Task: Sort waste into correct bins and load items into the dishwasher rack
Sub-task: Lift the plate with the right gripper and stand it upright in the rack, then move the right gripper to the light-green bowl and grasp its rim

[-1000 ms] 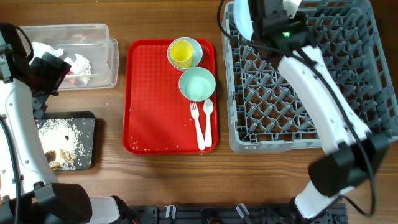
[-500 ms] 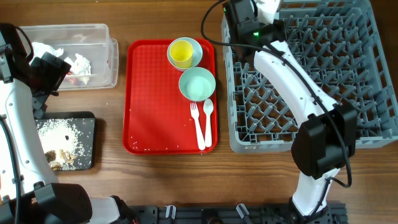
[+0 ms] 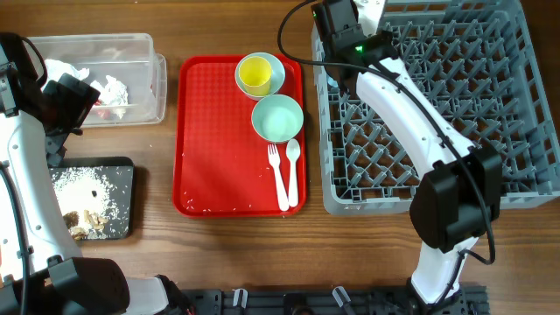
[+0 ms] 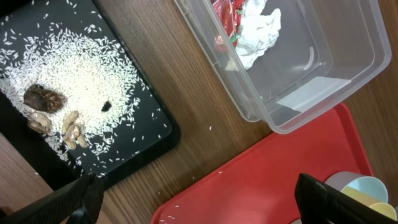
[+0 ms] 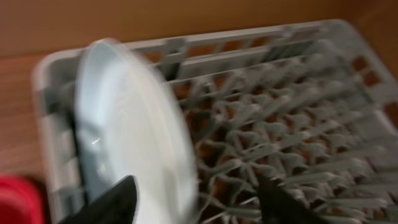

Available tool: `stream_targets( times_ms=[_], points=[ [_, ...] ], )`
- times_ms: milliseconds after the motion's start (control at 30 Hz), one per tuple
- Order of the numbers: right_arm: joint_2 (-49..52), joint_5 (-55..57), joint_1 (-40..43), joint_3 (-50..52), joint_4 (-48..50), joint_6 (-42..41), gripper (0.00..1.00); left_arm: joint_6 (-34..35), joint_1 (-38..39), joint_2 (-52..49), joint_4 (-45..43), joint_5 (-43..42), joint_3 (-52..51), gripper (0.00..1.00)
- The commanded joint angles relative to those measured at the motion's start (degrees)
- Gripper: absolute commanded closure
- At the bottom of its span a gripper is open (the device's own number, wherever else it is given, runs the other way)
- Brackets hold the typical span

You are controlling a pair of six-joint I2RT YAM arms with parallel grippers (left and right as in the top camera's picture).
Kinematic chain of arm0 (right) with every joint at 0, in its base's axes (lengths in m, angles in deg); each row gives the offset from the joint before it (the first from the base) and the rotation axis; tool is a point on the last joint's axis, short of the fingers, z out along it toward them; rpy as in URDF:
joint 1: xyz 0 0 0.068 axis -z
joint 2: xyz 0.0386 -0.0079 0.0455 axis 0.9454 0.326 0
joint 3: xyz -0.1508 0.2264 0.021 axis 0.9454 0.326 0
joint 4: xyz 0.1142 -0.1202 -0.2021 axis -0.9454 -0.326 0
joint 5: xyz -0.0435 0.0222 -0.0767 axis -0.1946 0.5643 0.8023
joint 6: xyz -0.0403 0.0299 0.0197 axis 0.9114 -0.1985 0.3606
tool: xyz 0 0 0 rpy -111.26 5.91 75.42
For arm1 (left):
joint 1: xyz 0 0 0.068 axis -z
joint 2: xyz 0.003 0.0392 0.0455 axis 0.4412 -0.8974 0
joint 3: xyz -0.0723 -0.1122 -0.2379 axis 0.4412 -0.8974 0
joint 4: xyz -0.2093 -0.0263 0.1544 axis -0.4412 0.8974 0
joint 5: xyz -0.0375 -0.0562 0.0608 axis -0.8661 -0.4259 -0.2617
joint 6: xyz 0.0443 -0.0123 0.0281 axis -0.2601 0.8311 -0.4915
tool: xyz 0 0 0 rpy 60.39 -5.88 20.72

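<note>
The pale blue plate [image 5: 130,124] stands on edge in the grey dishwasher rack [image 3: 490,105] at its far left corner; the arm hides it from overhead. My right gripper [image 5: 196,186] is open, its fingers spread either side of the plate's rim. On the red tray [image 3: 210,157] are a yellow cup [image 3: 255,74] inside the light blue bowl [image 3: 276,68], the mint-green bowl [image 3: 277,118], a white fork [image 3: 278,175] and spoon [image 3: 293,166]. My left gripper [image 4: 202,208] hangs open and empty above the wood between the black tray and the clear tub.
The clear tub [image 3: 140,52] at the far left holds white napkins [image 4: 258,31] and a red wrapper [image 4: 227,12]. The black tray [image 4: 158,134] in front of it carries white crumbs [image 4: 74,68] and brown scraps [image 4: 46,99].
My right arm swung left to the rack's far left corner, then its gripper went from shut to open, letting go of the plate. The left arm has not moved.
</note>
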State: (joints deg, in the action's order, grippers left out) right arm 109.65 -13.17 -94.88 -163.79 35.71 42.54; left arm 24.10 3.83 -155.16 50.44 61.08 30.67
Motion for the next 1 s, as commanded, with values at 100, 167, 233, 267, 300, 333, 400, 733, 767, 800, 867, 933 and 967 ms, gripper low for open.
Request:
stream_targets(
  times_ms=[100,167,233,267,300,333,400,733,767,800,867,933,967],
  points=[
    [-12.00,-18.12,-0.68,-2.67,0.90,2.43,0.15,0.17,-0.33,-0.13,0.00,0.79,0.20,0.00],
    [-15.28,-22.93,-0.68,-2.67,1.40,2.93,0.14,0.15,-0.33,-0.13,0.00,0.79,0.20,0.00],
    [-18.03,-33.03,-0.68,-2.64,1.62,5.75,0.14,0.15,-0.33,-0.13,0.00,0.79,0.20,0.00],
    [-18.62,-38.49,-0.68,-2.67,1.79,8.48,0.14,0.17,-0.33,-0.13,0.00,0.79,0.20,0.00],
    [-18.88,-45.72,-0.68,-2.67,1.77,12.35,0.14,0.17,-0.33,-0.13,0.00,0.79,0.20,0.00],
    [-18.84,-51.80,-0.68,-2.60,1.20,14.71,0.14,0.17,-0.33,-0.13,0.00,0.79,0.20,0.00],
    [-18.01,-57.11,-0.68,-2.03,-0.48,15.67,0.15,0.17,-0.33,-0.13,0.00,0.79,0.20,0.00],
    [-3.87,-52.87,-9.14,-1.25,-8.66,21.40,0.24,0.17,-0.33,-0.13,0.00,0.79,0.20,0.00],
    [-2.43,-50.84,-10.27,-1.25,-8.20,21.42,0.25,0.17,-0.33,-0.13,0.00,0.79,0.20,0.00],
    [0.02,-47.50,-11.93,-1.25,-7.63,21.46,0.26,0.17,-0.33,-0.13,0.00,0.79,0.20,0.00],
    [3.04,-43.19,-13.70,-1.25,-7.80,21.11,0.26,0.15,-0.33,-0.13,0.00,0.79,0.20,0.00],
    [6.05,-40.54,-15.04,-1.22,-8.39,19.50,0.31,0.17,-0.33,-0.13,0.00,0.79,0.20,0.00],
    [6.93,-40.85,-15.47,-1.22,-8.57,19.19,0.33,0.17,-0.33,-0.13,0.00,0.79,0.20,0.00]
  ],
)
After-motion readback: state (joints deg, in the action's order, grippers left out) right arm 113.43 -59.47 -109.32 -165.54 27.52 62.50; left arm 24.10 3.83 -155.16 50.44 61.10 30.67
